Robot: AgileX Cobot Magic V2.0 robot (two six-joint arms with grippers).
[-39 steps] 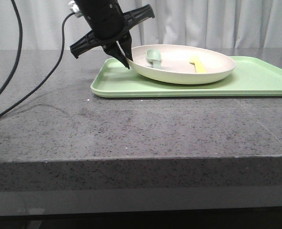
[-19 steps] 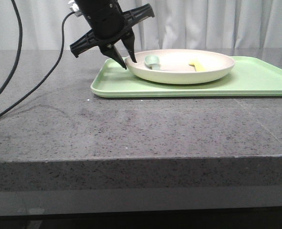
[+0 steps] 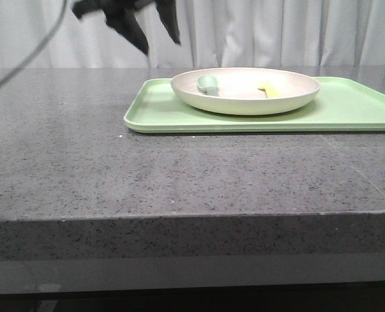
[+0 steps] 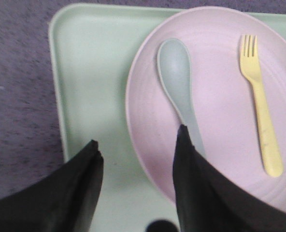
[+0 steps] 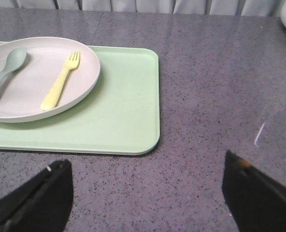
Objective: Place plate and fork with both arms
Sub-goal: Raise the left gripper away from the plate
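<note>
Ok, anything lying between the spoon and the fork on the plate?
Nothing: in the left wrist view, bare plate separates the spoon from the fork.

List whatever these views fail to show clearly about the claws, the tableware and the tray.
- Left claw, front view: motion-blurred, its body cut off by the top edge.
- Right claw: absent from the front view; in the right wrist view only the two fingertips show.
- Slim yellow plastic fork, front view: tines too small to make out.
- Flat light-green tray, front view: cut off at the right edge.

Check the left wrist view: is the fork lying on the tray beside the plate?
No, the fork lies inside the plate, next to the spoon.
</note>
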